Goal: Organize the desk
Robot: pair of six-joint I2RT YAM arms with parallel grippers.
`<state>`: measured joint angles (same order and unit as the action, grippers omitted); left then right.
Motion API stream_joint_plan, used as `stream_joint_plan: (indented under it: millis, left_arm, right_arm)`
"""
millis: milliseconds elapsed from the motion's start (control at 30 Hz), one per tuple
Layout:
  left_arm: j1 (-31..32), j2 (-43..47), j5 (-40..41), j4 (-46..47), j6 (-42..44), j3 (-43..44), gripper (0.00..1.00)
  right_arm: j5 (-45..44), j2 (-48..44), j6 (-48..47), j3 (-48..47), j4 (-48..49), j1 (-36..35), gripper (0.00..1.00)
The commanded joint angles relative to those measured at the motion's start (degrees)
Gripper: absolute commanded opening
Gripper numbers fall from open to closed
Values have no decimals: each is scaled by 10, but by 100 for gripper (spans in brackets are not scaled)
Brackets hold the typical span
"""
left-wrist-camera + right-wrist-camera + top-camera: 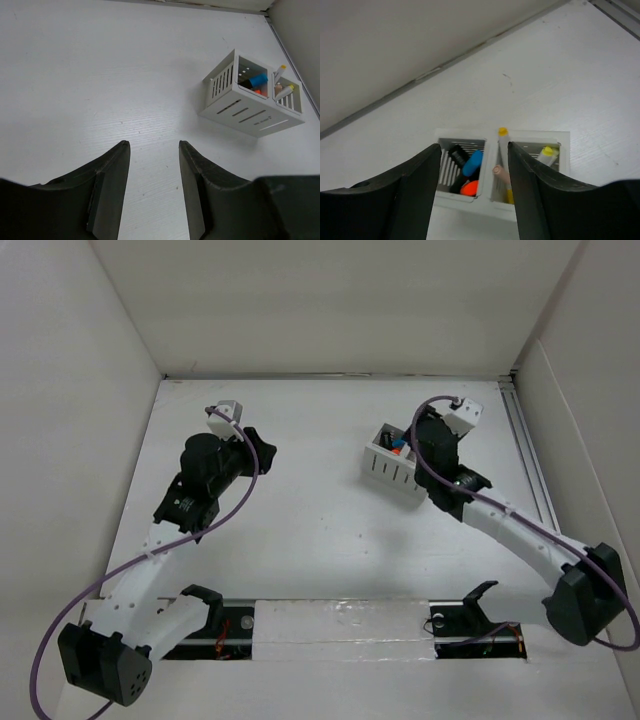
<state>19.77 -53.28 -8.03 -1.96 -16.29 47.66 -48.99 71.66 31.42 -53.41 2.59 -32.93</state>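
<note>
Hovering above desk (320, 520): left jaws parted, empty; right jaws parted, seemingly over organizer (390, 466).

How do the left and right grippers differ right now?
The left gripper hovers over bare desk, well apart from the organizer; the right gripper hangs directly above the organizer's pens. The left gripper points across the desk toward the organizer, the right gripper likewise. Both are open and empty.

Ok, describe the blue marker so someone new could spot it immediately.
On the right half of the white desk stands a small slotted white organizer with two compartments. The blue marker sits in the compartment shared with a black pen and an orange cap; it is the only blue thing there, while the other compartment holds yellow-tipped pens.
</note>
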Motion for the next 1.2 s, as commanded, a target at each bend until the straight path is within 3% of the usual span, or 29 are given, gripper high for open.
stream_joint_plan:
  millis: [0,67,100,200,233,367,733,1167]
  left_arm:
    - [1,15,-8,23,8,23,41]
    - [1,19,-8,23,7,24,42]
    - [1,21,-10,26,7,21,43]
    - [1,27,-8,29,7,20,47]
    - [1,24,-6,27,6,21,47]
    - [1,29,-10,31,3,20,48]
    - [1,41,5,29,6,14,48]
    - [1,43,9,37,14,11,47]
  right_arm:
    - [72,-49,-29,19,30,-40,59]
    - [125,-62,-33,31,44,-58,49]
    - [160,-67,-34,37,65,-66,30]
    - [299,-72,-43,51,96,-104,2]
    - [363,-67,-48,52,103,-115,0]
    - [450,-26,-75,50,117,-176,0]
    - [513,59,-64,48,143,-228,0]
    - [508,177,-69,1,126,-262,0]
